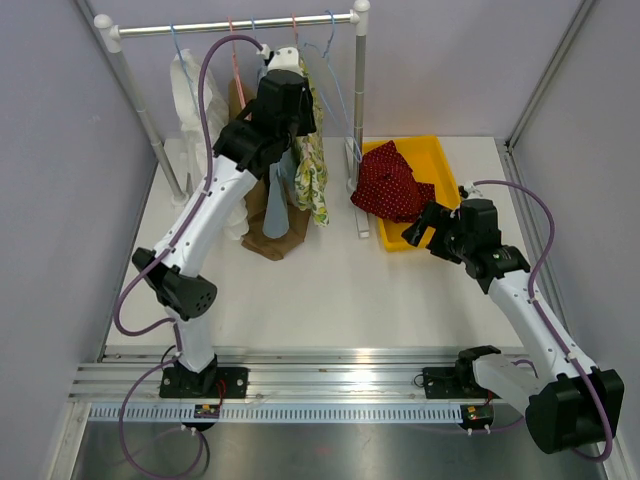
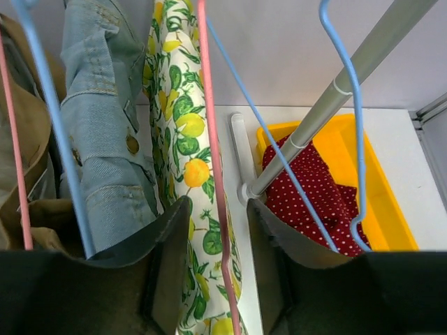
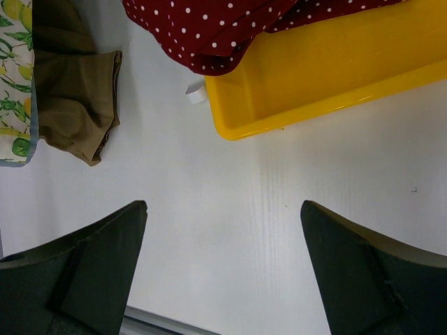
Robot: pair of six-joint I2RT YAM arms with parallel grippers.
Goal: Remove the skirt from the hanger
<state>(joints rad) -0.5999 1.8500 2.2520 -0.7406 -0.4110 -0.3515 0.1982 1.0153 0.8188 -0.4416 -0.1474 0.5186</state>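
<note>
The lemon-print skirt (image 1: 313, 170) hangs from a pink hanger (image 2: 213, 174) on the clothes rail (image 1: 235, 25). In the left wrist view the skirt (image 2: 183, 139) runs down between my fingers. My left gripper (image 1: 283, 62) is up at the rail, closing, with its jaws on either side of the pink hanger wire and the skirt fabric (image 2: 218, 209); neither jaw presses on them. My right gripper (image 1: 415, 232) is open and empty, hovering over the bare table (image 3: 223, 209) just in front of the yellow tray.
A denim garment (image 2: 98, 139), a brown garment (image 1: 275, 235) and a white one (image 1: 190, 90) hang left of the skirt. An empty blue hanger hangs to the right. The yellow tray (image 1: 440, 155) holds a red polka-dot garment (image 1: 392, 182) beside the rack post (image 1: 359, 120).
</note>
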